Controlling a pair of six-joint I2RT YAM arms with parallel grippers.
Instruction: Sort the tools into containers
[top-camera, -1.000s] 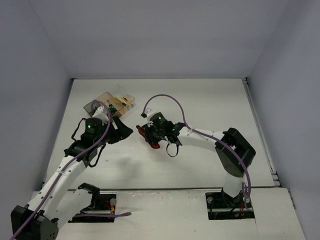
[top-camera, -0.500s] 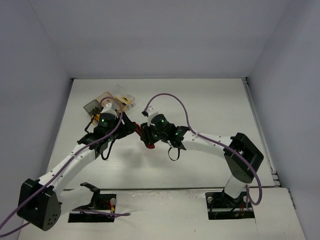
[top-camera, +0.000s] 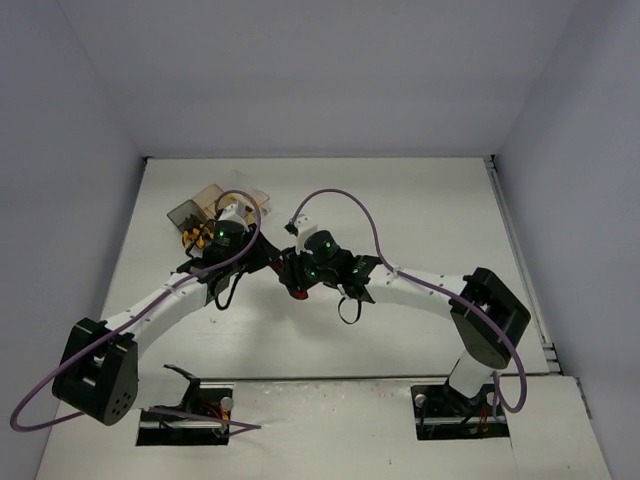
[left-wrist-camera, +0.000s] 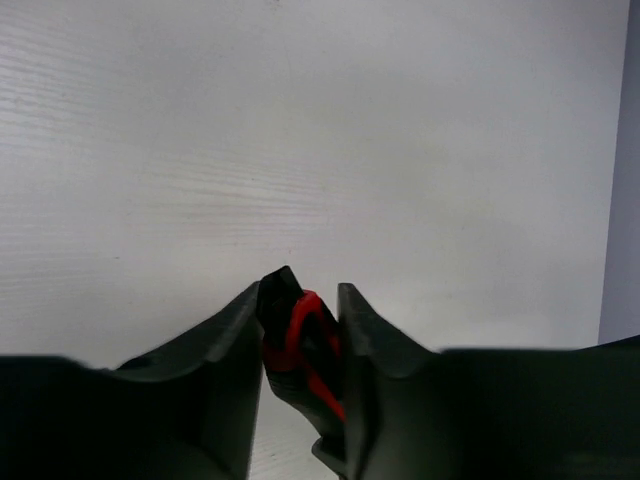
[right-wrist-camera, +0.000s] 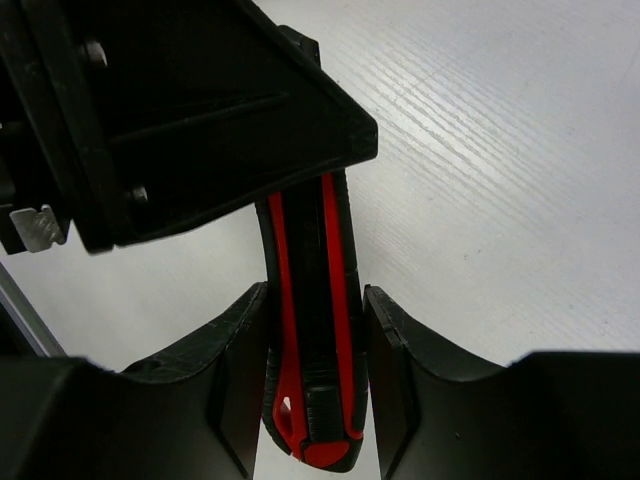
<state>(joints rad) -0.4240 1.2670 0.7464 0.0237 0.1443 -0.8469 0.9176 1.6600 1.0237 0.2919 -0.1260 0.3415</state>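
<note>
Over the white tabletop, the slim red-and-black utility knife is clamped at opposite ends by the left gripper and right gripper.

The utility knife is black with red stripes; the table is white.

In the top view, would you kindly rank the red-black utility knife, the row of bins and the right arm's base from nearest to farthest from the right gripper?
1. The red-black utility knife, mid-table, clamped in the right gripper fingers.
2. The row of bins, back left.
3. The right arm's base, near edge, right.
</note>
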